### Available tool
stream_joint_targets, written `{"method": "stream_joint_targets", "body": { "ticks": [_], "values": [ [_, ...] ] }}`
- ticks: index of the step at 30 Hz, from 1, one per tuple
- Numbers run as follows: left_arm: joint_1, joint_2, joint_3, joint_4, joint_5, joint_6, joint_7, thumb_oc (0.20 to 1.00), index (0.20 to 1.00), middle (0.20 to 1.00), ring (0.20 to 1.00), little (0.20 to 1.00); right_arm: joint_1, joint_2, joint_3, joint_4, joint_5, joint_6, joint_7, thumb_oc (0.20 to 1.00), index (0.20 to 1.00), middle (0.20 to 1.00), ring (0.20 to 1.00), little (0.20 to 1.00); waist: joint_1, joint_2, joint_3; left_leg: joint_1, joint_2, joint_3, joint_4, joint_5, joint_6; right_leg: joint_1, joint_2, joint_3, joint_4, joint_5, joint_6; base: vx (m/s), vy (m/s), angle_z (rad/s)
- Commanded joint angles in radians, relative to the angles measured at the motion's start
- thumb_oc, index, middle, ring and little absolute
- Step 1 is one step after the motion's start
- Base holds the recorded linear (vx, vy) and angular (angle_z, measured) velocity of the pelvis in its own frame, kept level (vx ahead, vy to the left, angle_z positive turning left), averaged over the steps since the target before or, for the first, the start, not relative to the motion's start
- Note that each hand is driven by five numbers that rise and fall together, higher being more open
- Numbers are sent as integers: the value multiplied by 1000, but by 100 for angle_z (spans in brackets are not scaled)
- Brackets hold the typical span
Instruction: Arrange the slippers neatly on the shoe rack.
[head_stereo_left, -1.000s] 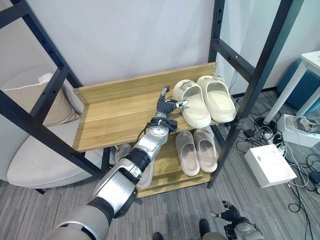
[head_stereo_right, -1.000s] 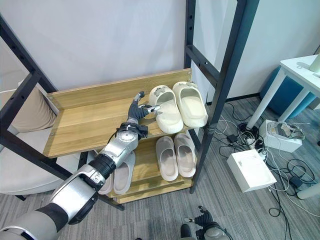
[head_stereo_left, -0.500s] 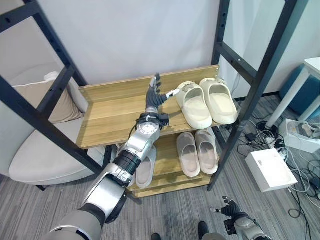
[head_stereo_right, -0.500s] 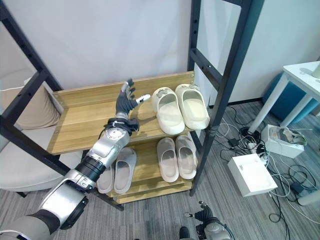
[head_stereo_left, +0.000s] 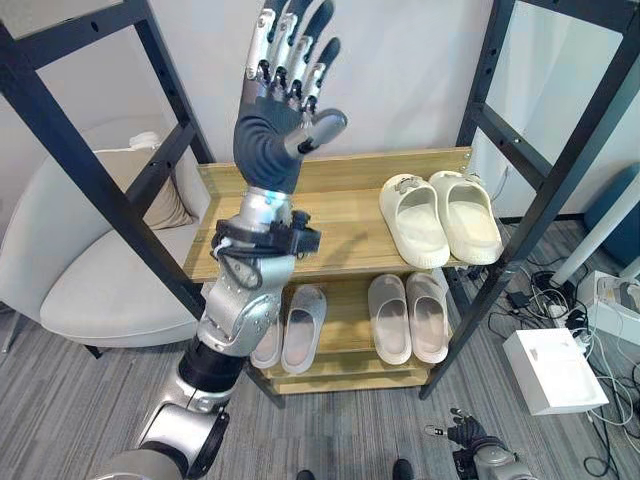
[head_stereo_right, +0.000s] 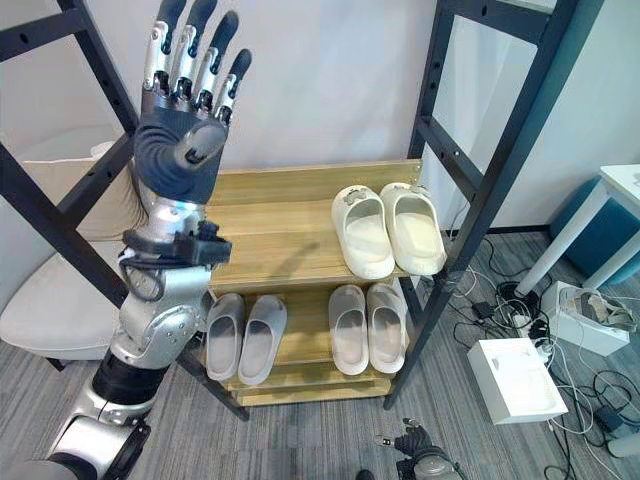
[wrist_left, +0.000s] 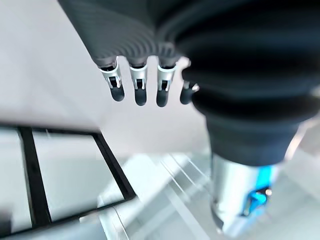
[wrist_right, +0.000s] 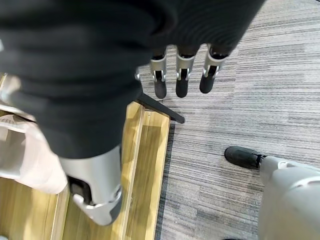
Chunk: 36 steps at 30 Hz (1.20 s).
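A cream pair of slippers (head_stereo_left: 440, 216) stands side by side at the right end of the wooden upper shelf (head_stereo_left: 330, 215). On the lower shelf (head_stereo_right: 300, 375) lie two greyish pairs: one on the right (head_stereo_left: 408, 316), one on the left (head_stereo_left: 290, 328). My left hand (head_stereo_left: 286, 92) is raised high in front of the rack, fingers (wrist_left: 137, 86) straight and spread, holding nothing. My right hand (head_stereo_left: 470, 438) hangs well above the floor with its fingers (wrist_right: 180, 80) relaxed and empty, near the rack.
A pale armchair (head_stereo_left: 95, 290) with a cushion stands left of the rack. Black frame posts (head_stereo_left: 560, 170) rise on both sides. On the floor to the right lie a white box (head_stereo_left: 555, 368) and several cables (head_stereo_right: 560, 320).
My left hand has lifted off the upper shelf beside the cream slippers and risen high, fingers still spread. The camera has shifted too.
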Motion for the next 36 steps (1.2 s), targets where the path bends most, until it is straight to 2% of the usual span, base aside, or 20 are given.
{"method": "stream_joint_targets", "body": {
  "ticks": [1, 4, 8, 10, 14, 15, 17, 18, 19, 20, 22, 24, 26, 28, 29, 30, 31, 32, 36],
  "values": [
    [-7, 29, -53, -61, -109, 25, -151, 1000, 1000, 1000, 1000, 1000, -50, 43, -31, 47, -1, -28, 13, 1000, 1000, 1000, 1000, 1000, 35, -49, 9, 46, 21, -18, -7, -84, -42, 32, -29, -33, 1, -87, 64, -6, 5, 9],
    [78, 81, -162, -155, -175, 103, -272, 1000, 1000, 1000, 1000, 1000, -53, 68, -24, 56, -25, -32, 24, 1000, 1000, 1000, 1000, 1000, 51, -50, 12, 47, 17, -24, -7, -85, -37, 36, -30, -37, 1, -89, 65, -9, 20, 5],
    [136, 128, -229, -145, -142, 126, -311, 1000, 1000, 1000, 1000, 1000, -53, 79, -19, 58, -38, -40, 28, 1000, 1000, 1000, 1000, 1000, 59, -48, 15, 49, 14, -26, -7, -87, -33, 42, -31, -42, 1, -91, 66, -1, 18, 5],
    [218, 185, -312, -59, -78, 158, -349, 1000, 1000, 1000, 1000, 1000, -67, 81, -15, 59, -46, -50, 23, 1000, 1000, 1000, 1000, 1000, 65, -40, 20, 51, 10, -29, -7, -87, -30, 47, -33, -45, 1, -93, 67, -7, 34, 1],
    [265, 219, -389, 59, 14, 164, -364, 1000, 1000, 1000, 1000, 1000, -76, 76, -12, 52, -48, -57, 17, 1000, 1000, 1000, 1000, 1000, 64, -36, 25, 52, 9, -28, -7, -87, -27, 47, -34, -44, 1, -93, 68, -1, 9, 0],
    [278, 245, -438, 140, 137, 158, -364, 1000, 1000, 1000, 1000, 1000, -73, 75, -9, 46, -46, -58, 11, 1000, 1000, 1000, 1000, 1000, 58, -35, 30, 54, 7, -28, -7, -88, -25, 46, -35, -41, 1, -92, 70, 0, 0, 0],
    [280, 250, -486, 245, 286, 137, -350, 1000, 1000, 1000, 1000, 1000, -70, 74, -4, 43, -41, -63, 5, 1000, 1000, 1000, 1000, 1000, 54, -34, 32, 57, 6, -26, -7, -89, -23, 47, -34, -38, 1, -94, 70, 0, 0, 0],
    [327, 211, -534, 425, 396, 157, -343, 1000, 1000, 1000, 1000, 1000, -73, 75, 7, 35, -38, -61, -4, 1000, 1000, 1000, 1000, 1000, 47, -36, 33, 58, 8, -24, -7, -90, -23, 47, -34, -35, 1, -95, 69, 0, 0, 0],
    [330, 184, -531, 571, 597, 117, -260, 1000, 1000, 1000, 1000, 1000, -57, 77, 18, 18, -24, -66, -14, 1000, 1000, 1000, 1000, 1000, 42, -40, 36, 59, 8, -24, -7, -88, -22, 47, -33, -31, 1, -96, 68, 12, 3, -5],
    [357, 149, -533, 668, 633, 123, -242, 1000, 1000, 1000, 1000, 1000, -54, 76, 28, 2, -20, -70, -19, 1000, 1000, 1000, 1000, 1000, 40, -42, 38, 60, 8, -22, -7, -88, -23, 48, -33, -32, 1, -96, 68, 8, -4, -4],
    [411, 48, -456, 989, 757, 133, -121, 1000, 1000, 1000, 1000, 1000, -31, 69, 44, -24, 0, -74, -26, 1000, 1000, 1000, 1000, 1000, 39, -45, 38, 60, 9, -23, -7, -83, -23, 48, -31, -32, 1, -94, 65, -4, -7, -3],
    [424, -1, -391, 1143, 793, 131, -47, 1000, 1000, 1000, 1000, 1000, -15, 59, 44, -31, 13, -77, -30, 1000, 1000, 1000, 1000, 1000, 38, -43, 37, 61, 10, -22, -7, -80, -24, 49, -29, -35, 1, -94, 63, -3, -7, 6],
    [447, -39, -285, 1302, 753, 143, 5, 1000, 1000, 1000, 1000, 1000, -5, 54, 34, -29, 25, -80, -25, 1000, 1000, 1000, 1000, 1000, 42, -44, 36, 60, 10, -22, -7, -77, -25, 49, -29, -39, 1, -92, 61, -9, -14, 13],
    [462, -72, -115, 1502, 675, 166, 46, 1000, 1000, 1000, 1000, 1000, 3, 48, 15, -8, 27, -77, -13, 1000, 1000, 1000, 1000, 1000, 53, -48, 38, 63, 11, -24, -7, -74, -26, 55, -28, -44, 1, -93, 59, 0, 0, 0],
    [462, -73, -115, 1503, 675, 165, 46, 1000, 1000, 1000, 1000, 1000, 3, 48, 15, -8, 27, -77, -13, 1000, 1000, 1000, 1000, 1000, 52, -48, 36, 60, 10, -24, -7, -72, -26, 51, -28, -45, 1, -92, 59, 0, 0, 0],
    [462, -76, -33, 1590, 644, 179, 56, 1000, 1000, 1000, 1000, 1000, 7, 41, -4, 14, 30, -75, -4, 1000, 1000, 1000, 1000, 1000, 59, -50, 33, 58, 10, -27, -7, -71, -26, 53, -28, -49, 1, -93, 57, -1, -7, 5],
    [462, -77, -32, 1591, 644, 179, 56, 1000, 1000, 1000, 1000, 1000, 6, 41, -4, 14, 30, -75, -4, 1000, 1000, 1000, 1000, 1000, 58, -50, 34, 59, 10, -28, -7, -71, -26, 53, -28, -49, 1, -93, 57, 6, -13, 6],
    [471, -72, 32, 1645, 620, 192, 56, 1000, 1000, 1000, 1000, 1000, 7, 37, -14, 26, 27, -73, 1, 1000, 1000, 1000, 1000, 1000, 65, -51, 32, 58, 10, -30, -7, -70, -27, 56, -28, -52, 1, -95, 56, 5, -5, 6],
    [498, -60, 137, 1716, 585, 200, 43, 1000, 1000, 1000, 1000, 1000, 10, 27, -44, 44, 30, -68, 18, 1000, 1000, 1000, 1000, 1000, 78, -51, 30, 61, 9, -36, -7, -69, -27, 63, -28, -60, 1, -98, 54, 4, -2, 5]
  ]
}}
